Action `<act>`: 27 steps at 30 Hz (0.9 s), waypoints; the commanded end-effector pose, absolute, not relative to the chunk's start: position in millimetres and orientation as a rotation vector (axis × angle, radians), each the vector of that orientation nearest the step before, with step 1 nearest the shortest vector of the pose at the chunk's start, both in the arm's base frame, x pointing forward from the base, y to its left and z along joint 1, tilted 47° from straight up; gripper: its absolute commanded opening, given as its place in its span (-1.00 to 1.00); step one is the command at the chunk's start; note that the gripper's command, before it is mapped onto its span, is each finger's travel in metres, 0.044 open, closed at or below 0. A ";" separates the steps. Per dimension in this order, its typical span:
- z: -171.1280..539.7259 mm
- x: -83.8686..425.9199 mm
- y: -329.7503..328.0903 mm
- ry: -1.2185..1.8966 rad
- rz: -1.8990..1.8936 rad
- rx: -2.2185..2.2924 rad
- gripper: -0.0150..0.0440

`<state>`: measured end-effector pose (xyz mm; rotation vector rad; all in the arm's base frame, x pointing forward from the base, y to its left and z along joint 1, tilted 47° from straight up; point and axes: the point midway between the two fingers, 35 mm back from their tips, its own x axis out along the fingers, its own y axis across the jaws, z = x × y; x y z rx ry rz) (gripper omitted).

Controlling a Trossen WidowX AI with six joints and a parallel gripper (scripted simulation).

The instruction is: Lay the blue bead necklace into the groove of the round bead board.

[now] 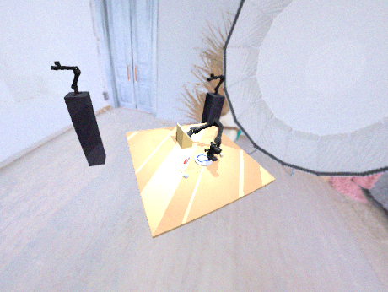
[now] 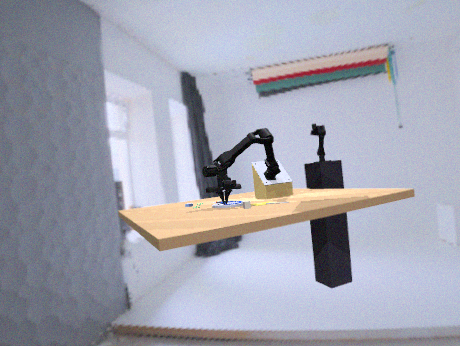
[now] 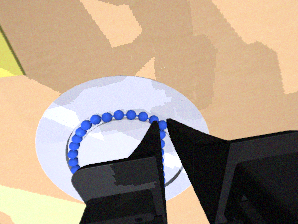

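The round white bead board (image 1: pixel 202 164) (image 3: pixel 50 135) lies on the table. The blue bead necklace (image 3: pixel 119 114) lies on it as a loop. In the wrist view its left and far beads curve along the groove; its right side runs nearly straight, inside the groove's curve, and bare groove (image 3: pixel 175 179) shows at the lower right. My gripper (image 2: pixel 225 203) (image 3: pixel 161 123) points down at the board, its fingertips nearly together on the beads at the loop's far right corner. It is shut on the necklace there. The fingers hide the near part of the loop.
A yellowish block with a sloped top (image 1: pixel 184 139) (image 2: pixel 272 190) stands behind the board near the arm's base. A small red item (image 1: pixel 186 160) and a small blue item (image 1: pixel 185 175) (image 2: pixel 189 205) lie on the table (image 1: pixel 169 219) near the board.
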<state>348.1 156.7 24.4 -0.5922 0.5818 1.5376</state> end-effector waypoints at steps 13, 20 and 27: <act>25.6 348.3 155.1 0.583 1.537 -0.592 0.75; 27.5 348.1 152.8 0.587 1.537 -0.591 1.00; 27.5 348.1 152.8 0.587 1.537 -0.591 1.00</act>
